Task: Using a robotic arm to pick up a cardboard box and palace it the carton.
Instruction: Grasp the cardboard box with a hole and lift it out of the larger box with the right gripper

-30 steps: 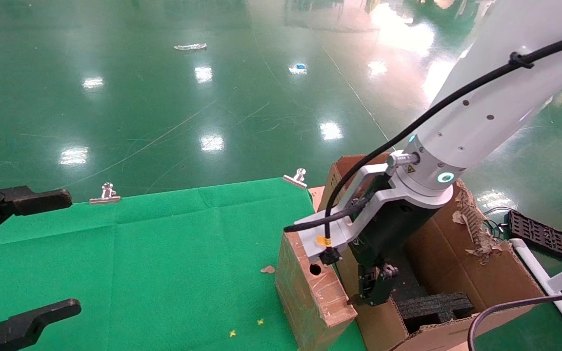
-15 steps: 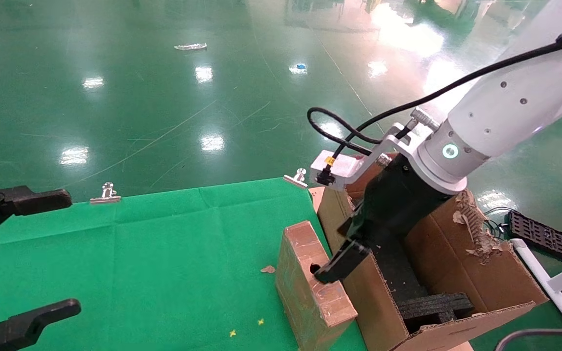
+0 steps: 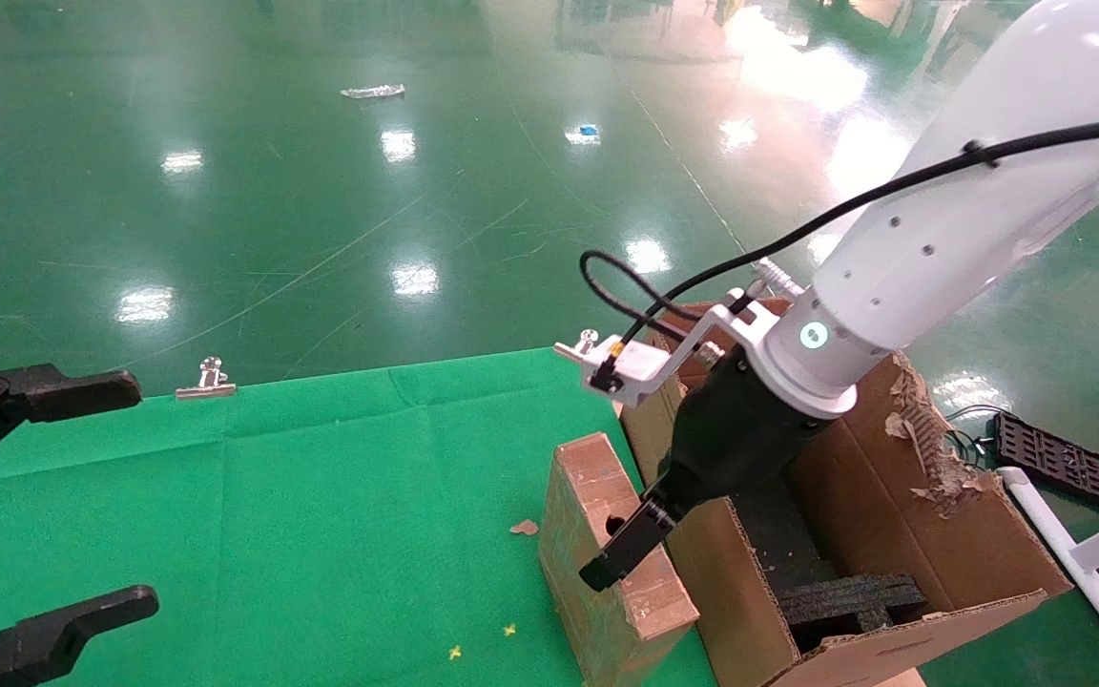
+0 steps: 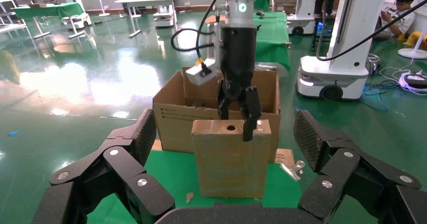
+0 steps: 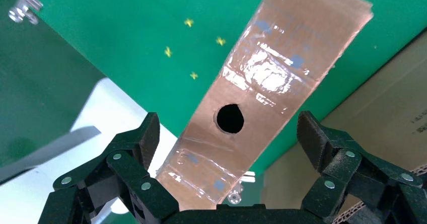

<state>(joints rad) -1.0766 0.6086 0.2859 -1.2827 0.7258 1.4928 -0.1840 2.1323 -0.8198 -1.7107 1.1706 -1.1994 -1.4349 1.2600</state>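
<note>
**A:** Two arms show from the head camera. What is each doing?

**B:** The robotic arm (image 3: 931, 248), the right one, reaches down over the counter (image 3: 254, 496). Its right claw (image 3: 621, 558) hangs just above the cardboard box (image 3: 597, 572), with one black finger lying across the top face beside the round hole. The left claw (image 3: 25, 496) sits at the near left edge of the green cloth, fingers spread wide with nothing between them.

**A:** And where is the box?

**B:** It stands upright on the cloth at the counter's right edge, close to the near wall of the carton (image 3: 893, 515). The carton has its flaps up, the far right one torn ragged, and black foam (image 3: 845, 596) lies inside. Two metal clips (image 3: 209, 379) pin the cloth's far edge.

**A:** What does the left wrist camera add?

**B:** Between the left claw's spread fingers (image 4: 126, 163) the cardboard box (image 4: 229, 158) stands facing the lens, the carton (image 4: 176, 123) behind it. The right claw (image 4: 236, 116) comes straight down, fingers parted, one tip over the top's far edge and one hanging over its front edge near a corner. I cannot tell if they touch the cardboard.

**A:** And the right wrist camera?

**B:** It looks down at the box top (image 5: 267, 93), with the hole (image 5: 230, 118) roughly midway between the open fingers (image 5: 126, 168). The box is not gripped.
</note>
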